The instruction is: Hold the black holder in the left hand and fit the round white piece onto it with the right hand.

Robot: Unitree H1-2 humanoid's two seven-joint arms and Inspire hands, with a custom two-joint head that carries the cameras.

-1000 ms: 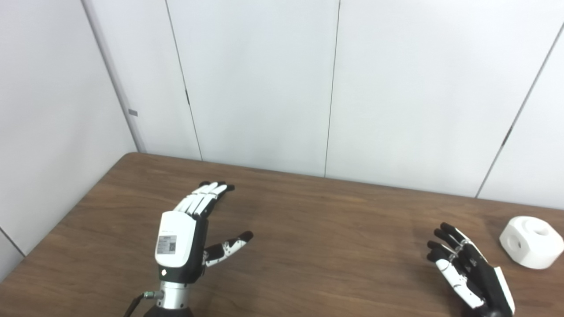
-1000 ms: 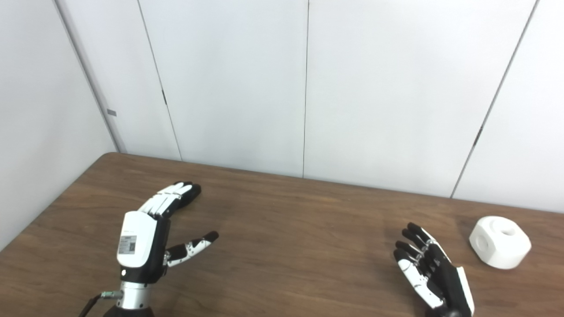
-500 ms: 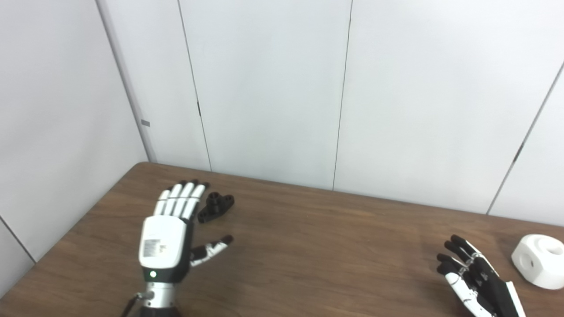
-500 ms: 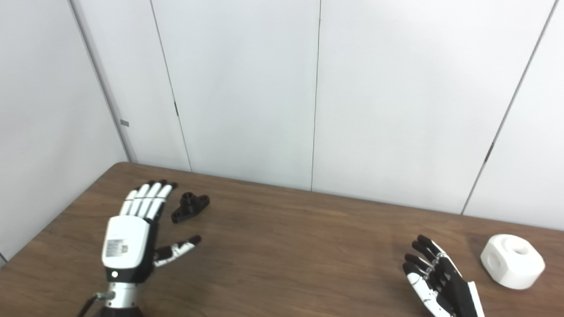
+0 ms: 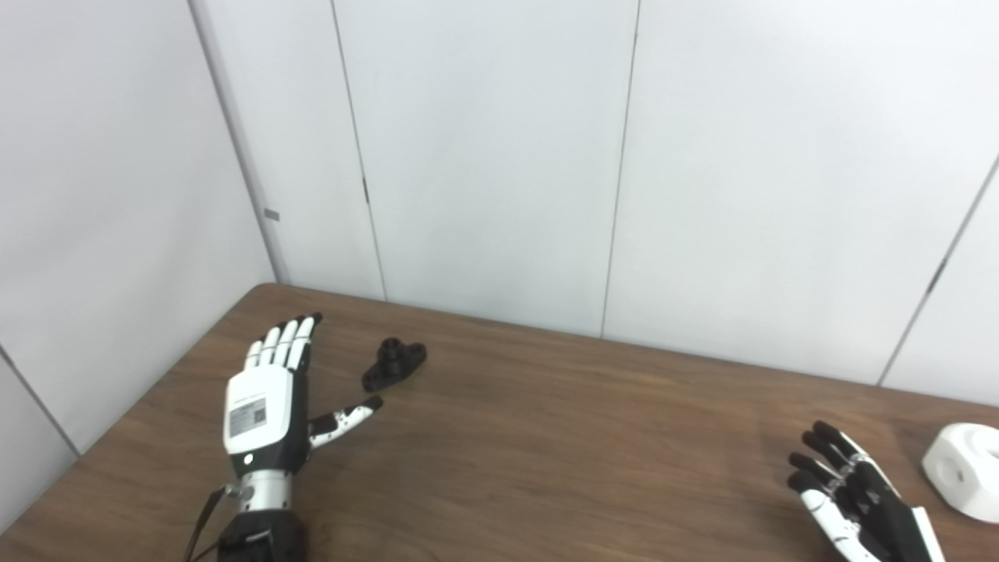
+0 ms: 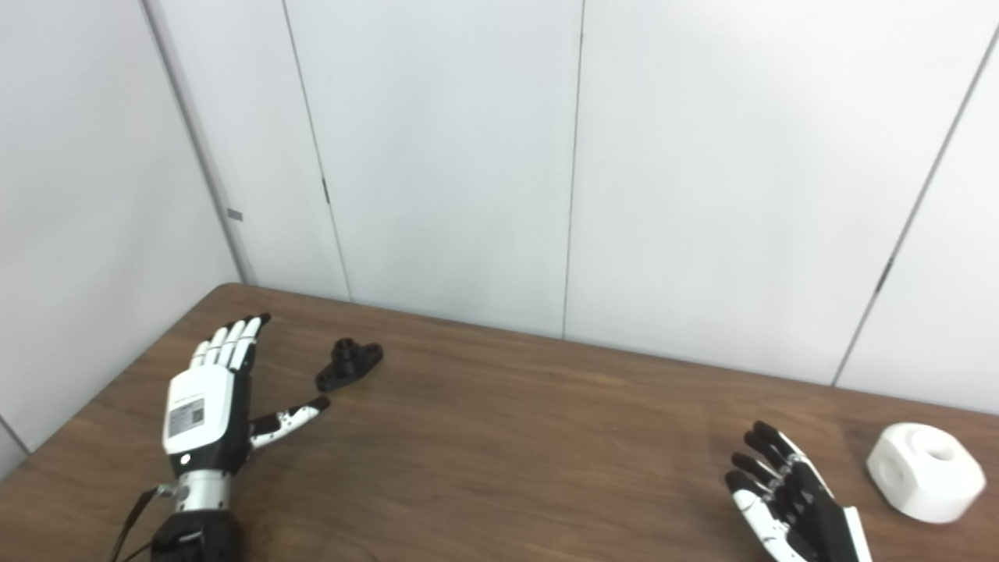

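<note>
The small black holder (image 5: 394, 363) lies on the brown table (image 5: 546, 437) at the back left. My left hand (image 5: 269, 398) is open just left of it and nearer to me, fingers stretched toward the wall and thumb pointing at the holder, a short gap between them. The round white piece (image 6: 925, 472), with holes in its top and side, rests at the right edge of the table. At the bottom right my right hand (image 6: 788, 499) is open, fingers spread, a hand's width left of the white piece. Neither hand holds anything.
White wall panels (image 5: 499, 156) rise right behind the table's back edge and along its left side. The table's rounded back left corner (image 5: 265, 289) is close to the left hand.
The camera has shifted left, so the whole scene sits further right. My left hand slid left and uncovered the black holder. The right hand has barely moved.
</note>
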